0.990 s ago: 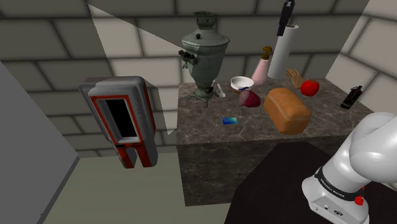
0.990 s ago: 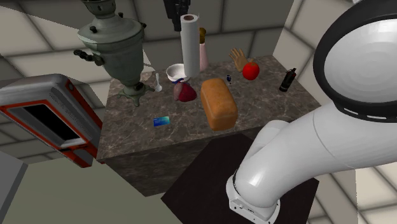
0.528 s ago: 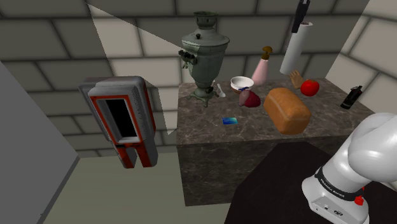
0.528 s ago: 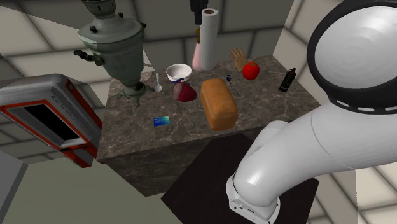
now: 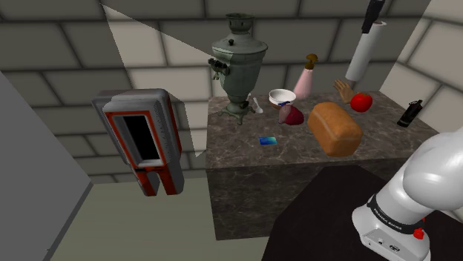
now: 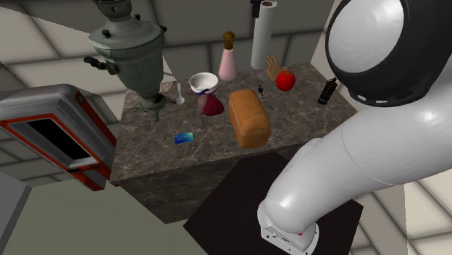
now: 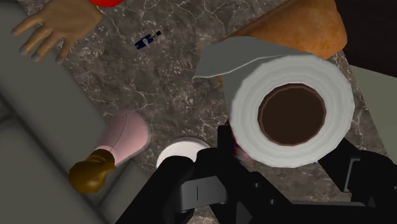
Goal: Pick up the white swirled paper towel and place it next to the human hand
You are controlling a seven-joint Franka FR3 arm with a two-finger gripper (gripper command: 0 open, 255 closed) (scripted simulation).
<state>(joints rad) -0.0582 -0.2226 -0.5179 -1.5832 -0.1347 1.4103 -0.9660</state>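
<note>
Paper towel (image 5: 366,52) shifted closer to hand (image 5: 342,90), aloft; smooth white cylinder, hollow core; tool (image 5: 372,11) clamps it.

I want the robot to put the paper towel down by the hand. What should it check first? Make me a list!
1. Gripper holds the paper towel roll: ok, the roll is clasped between its fingers.
2. Roll is off the table: ok, it hangs above it.
3. Roll is close to the hand: ok, just beside it, higher up.
4. Bare spot between the hand and the pink bottle: ok.
5. Roll is straight: cannot tell, the views disagree.
</note>
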